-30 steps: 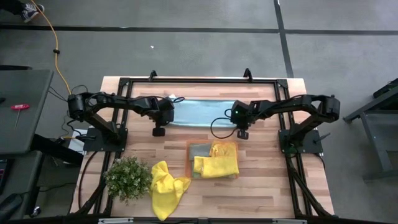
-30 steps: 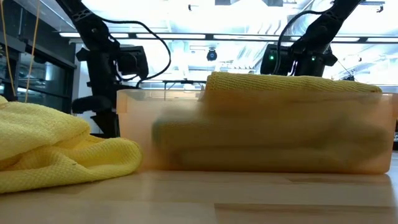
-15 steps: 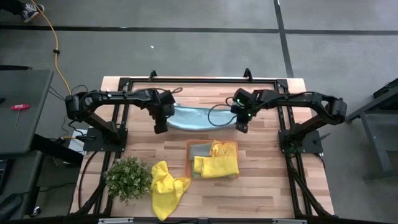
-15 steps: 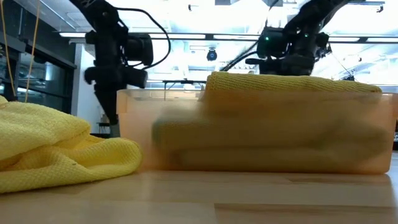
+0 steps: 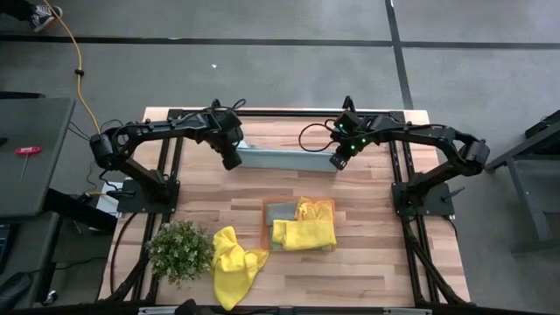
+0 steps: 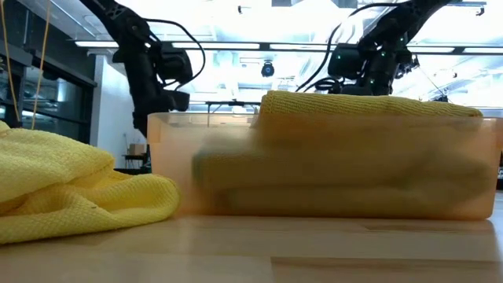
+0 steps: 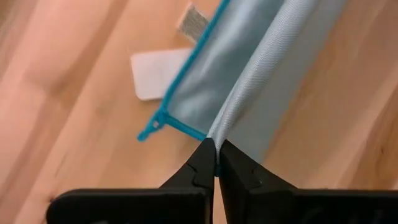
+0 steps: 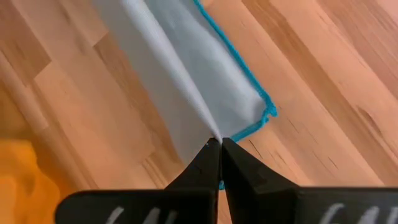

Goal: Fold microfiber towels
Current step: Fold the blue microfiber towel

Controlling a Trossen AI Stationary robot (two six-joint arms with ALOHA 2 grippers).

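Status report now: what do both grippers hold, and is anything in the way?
Left gripper and right gripper both shut on light blue towel, stretched between them at table's far side. Nothing in the way.

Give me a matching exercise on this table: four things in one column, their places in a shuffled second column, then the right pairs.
Things:
1. light blue towel
2. loose yellow towel
3. potted plant
4. folded yellow towel

Places:
A. in the orange tray
B. at the table's front left corner
C. pinched at each end between the left end effector and the right end effector
D. crumpled on bare wood beside the plant

Pairs: 1-C, 2-D, 3-B, 4-A
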